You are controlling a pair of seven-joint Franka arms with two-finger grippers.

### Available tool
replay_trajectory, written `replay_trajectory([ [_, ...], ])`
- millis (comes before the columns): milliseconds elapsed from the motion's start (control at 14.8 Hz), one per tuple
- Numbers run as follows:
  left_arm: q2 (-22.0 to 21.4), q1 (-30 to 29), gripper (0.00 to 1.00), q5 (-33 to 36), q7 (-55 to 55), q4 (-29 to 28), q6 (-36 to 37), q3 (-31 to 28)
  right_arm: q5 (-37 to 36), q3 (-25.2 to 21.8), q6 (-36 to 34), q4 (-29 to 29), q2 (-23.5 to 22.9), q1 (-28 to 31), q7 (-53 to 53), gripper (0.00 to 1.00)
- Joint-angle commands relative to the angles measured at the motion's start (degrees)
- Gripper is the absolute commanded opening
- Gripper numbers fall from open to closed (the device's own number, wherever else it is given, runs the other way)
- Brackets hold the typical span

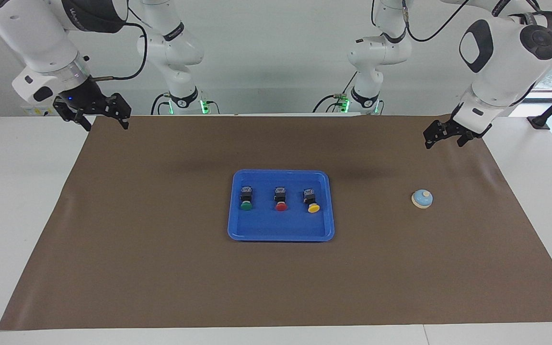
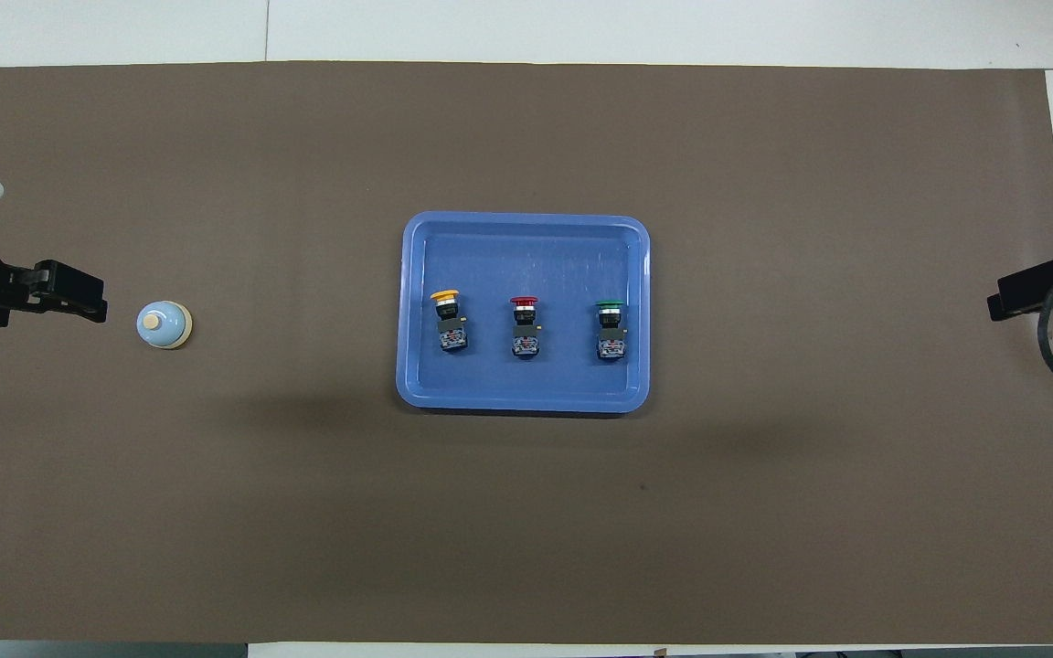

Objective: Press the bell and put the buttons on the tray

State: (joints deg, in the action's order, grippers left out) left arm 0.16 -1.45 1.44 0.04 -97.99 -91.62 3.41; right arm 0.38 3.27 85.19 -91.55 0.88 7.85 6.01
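While both arms hang up in the air, all three buttons sit inside the blue tray (image 1: 326, 206) in the middle of the brown mat (image 1: 161, 268). They're lined up in one row that runs along the tray's long side, toward each arm's end of the table. The green button (image 1: 246, 197) is at the right arm's end of the row, the red button (image 1: 281, 198) is in the middle, and the yellow button (image 1: 311, 200) is at the left arm's end. Each one lies on its side, long axis running across the tray, black body nearer to the robots and coloured cap pointing away from them. The yellow one looks turned slightly off from the other two.

The bell (image 1: 422, 199) stands upright on the mat, knob up, well apart from the tray toward the left arm's end.

The left gripper (image 1: 443, 135) is raised over the mat's edge at its own end, jaws spread wide, holding nothing and clear of the bell. The right gripper (image 1: 92, 113) waits over the mat's edge at its end, jaws apart too, also empty.
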Motion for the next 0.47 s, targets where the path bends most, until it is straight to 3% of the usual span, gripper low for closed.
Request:
replay_trajectory([
  [0,-0.95,0.57,1.00,0.32,-0.13,0.70,1.53,-0.07,0.59,0.51,-0.90,-0.03,0.18,0.50,-0.48,1.00],
  [405,-0.95,0.48,1.00,0.32,-0.13,0.69,1.01,-0.16,0.59,0.51,-0.90,-0.03,0.18,0.50,-0.56,1.00],
])
